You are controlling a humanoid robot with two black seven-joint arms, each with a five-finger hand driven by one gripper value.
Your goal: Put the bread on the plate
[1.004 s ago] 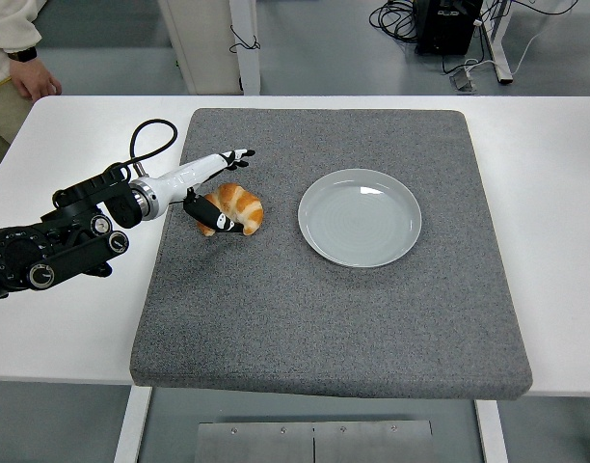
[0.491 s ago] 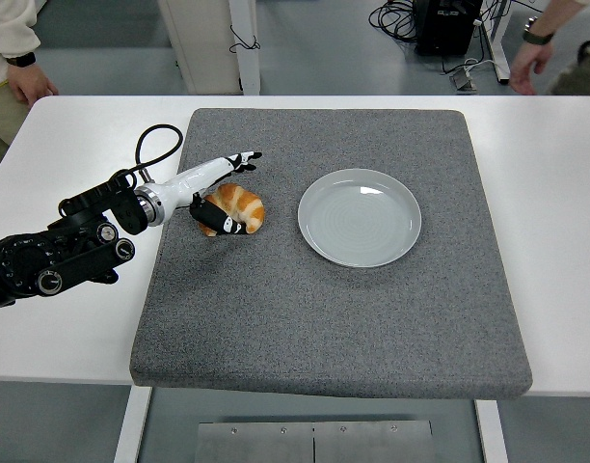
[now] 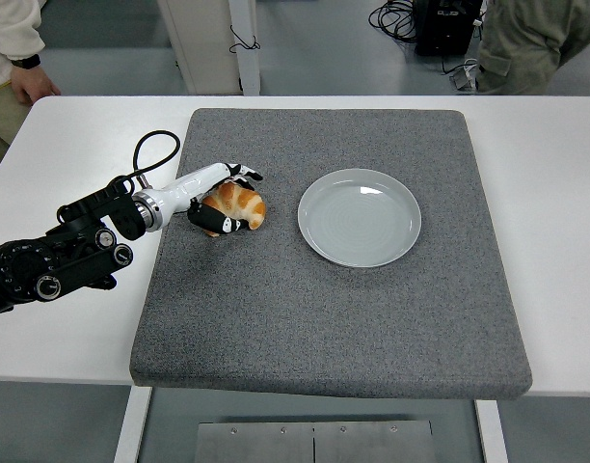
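One left hand (image 3: 221, 200) grasps the bread (image 3: 239, 204) on the mat (image 3: 324, 309); bare mat separates it from the plate (image 3: 360, 218).

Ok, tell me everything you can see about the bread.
The bread is a small golden-brown croissant-shaped roll with a glossy crust and paler bands. It lies on the grey felt-like mat, left of the empty plate and apart from it. The left hand curls around it, fingers over its far and near sides. It is not lifted off the mat.
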